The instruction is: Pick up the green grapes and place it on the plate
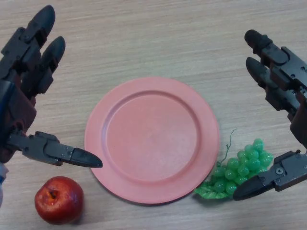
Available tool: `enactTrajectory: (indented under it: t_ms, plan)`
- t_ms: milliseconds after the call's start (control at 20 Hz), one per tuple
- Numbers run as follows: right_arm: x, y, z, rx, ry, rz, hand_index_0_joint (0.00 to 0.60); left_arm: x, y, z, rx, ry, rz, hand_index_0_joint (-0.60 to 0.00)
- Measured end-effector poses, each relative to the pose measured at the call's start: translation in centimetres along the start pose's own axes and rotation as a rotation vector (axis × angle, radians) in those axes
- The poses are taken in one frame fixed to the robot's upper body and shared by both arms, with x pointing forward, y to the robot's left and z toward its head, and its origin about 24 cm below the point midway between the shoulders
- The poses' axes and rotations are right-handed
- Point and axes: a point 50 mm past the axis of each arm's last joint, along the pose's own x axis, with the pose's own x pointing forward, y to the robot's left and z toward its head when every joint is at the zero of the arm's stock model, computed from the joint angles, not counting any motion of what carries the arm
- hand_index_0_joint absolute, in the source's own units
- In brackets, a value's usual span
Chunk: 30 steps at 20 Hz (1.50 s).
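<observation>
A bunch of green grapes (241,167) with a thin stem lies on the wooden table, just right of the pink plate (151,139), which holds nothing. My right hand (288,98) hovers over the table's right side, fingers straight and spread, its thumb (268,182) reaching in front of the grapes' lower right without closing on them. My left hand (24,91) is open at the left, its thumb pointing toward the plate's left rim.
A red apple (59,200) sits at the front left, below my left thumb and close to the plate's lower left rim. Bare wooden tabletop stretches behind the plate.
</observation>
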Motion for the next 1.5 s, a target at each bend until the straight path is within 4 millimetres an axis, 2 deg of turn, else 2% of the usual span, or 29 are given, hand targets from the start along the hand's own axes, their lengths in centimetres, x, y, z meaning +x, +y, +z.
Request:
enactTrajectory:
  t_ms: [450,650,800,950,1100,1350,1500]
  plan:
    - [-0.5,-0.4,0.1,-0.017,-0.010,-0.001,0.000,-0.1,-0.1,0.2,0.002,-0.007,-0.004,0.000]
    - [-0.3,-0.5,-0.8,0.012,-0.029,0.031,0.000,-0.3,-0.1,-0.1,-0.005,0.009,0.001,0.000]
    - [-0.4,-0.4,-2.7,0.019,-0.003,0.072,0.000,-0.5,0.2,-1.1,-0.019,0.024,0.021,0.000]
    - [-0.5,-0.4,-5.0,-0.058,0.005,0.103,0.000,-0.7,0.7,-2.6,-0.012,0.071,0.050,0.000]
    - [-0.5,-0.5,-8.6,-0.087,0.079,0.103,0.000,-0.7,0.7,-2.5,0.018,0.062,0.057,0.000]
    - [0.6,-1.4,-11.6,-0.201,0.082,0.103,0.000,-0.7,0.6,-2.4,0.018,0.057,0.056,0.000]
    - [0.5,-0.7,-14.2,-0.247,0.164,0.156,0.000,-0.7,0.6,-2.4,0.017,0.057,0.057,0.000]
